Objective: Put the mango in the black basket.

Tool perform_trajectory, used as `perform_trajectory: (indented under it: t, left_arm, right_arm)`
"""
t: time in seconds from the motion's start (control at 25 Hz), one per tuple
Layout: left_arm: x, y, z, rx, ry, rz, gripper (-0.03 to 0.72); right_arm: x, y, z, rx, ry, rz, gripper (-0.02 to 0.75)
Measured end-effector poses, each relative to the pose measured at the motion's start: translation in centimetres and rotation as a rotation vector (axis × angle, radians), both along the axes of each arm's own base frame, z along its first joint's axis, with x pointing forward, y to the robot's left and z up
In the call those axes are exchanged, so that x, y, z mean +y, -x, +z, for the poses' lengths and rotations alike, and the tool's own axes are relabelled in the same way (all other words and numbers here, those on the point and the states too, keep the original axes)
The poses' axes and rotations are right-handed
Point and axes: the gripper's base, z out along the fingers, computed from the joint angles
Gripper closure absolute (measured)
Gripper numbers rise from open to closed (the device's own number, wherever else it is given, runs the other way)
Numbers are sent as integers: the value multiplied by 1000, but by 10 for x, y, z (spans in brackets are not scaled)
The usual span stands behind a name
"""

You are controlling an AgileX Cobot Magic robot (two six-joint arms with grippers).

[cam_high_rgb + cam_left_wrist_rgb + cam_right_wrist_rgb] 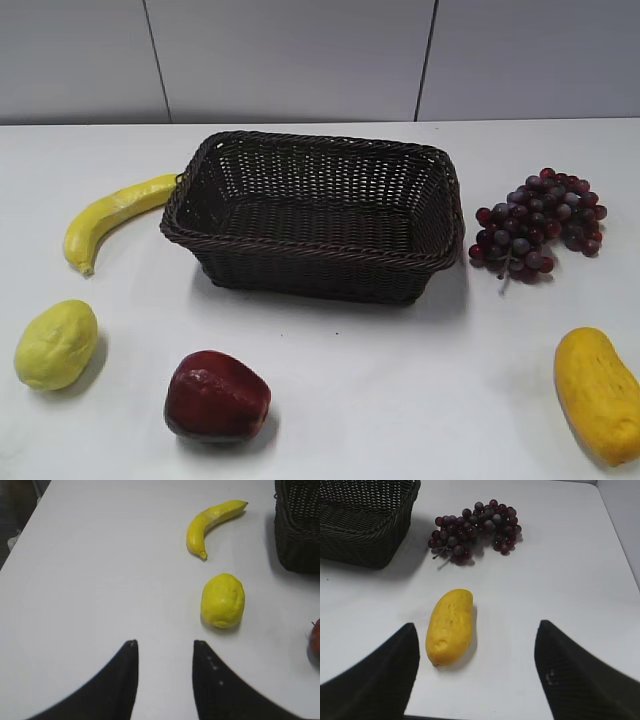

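Note:
The mango [598, 392], oblong and orange-yellow, lies on the white table at the front right. In the right wrist view the mango [449, 626] lies between the fingers, nearer the left one, untouched. My right gripper [476, 630] is wide open and empty. The black basket [315, 215] stands in the middle of the table and is empty; its corner shows in the right wrist view [365, 517] and the left wrist view [299, 525]. My left gripper [164, 646] is open and empty over bare table. Neither gripper shows in the exterior view.
A banana [112, 215] lies left of the basket. A lemon [56, 344] lies at the front left, just ahead of the left gripper [223, 600]. A red apple [216, 396] sits at the front. Dark grapes [538, 225] lie right of the basket.

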Motion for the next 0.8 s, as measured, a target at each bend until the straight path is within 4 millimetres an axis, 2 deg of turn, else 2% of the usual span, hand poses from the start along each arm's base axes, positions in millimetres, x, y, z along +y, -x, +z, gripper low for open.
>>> perform_trajectory:
  t: [0.8]
  left_arm:
    - [0,0,0,0,0,0,416]
  right_arm:
    - [0,0,0,0,0,0,183]
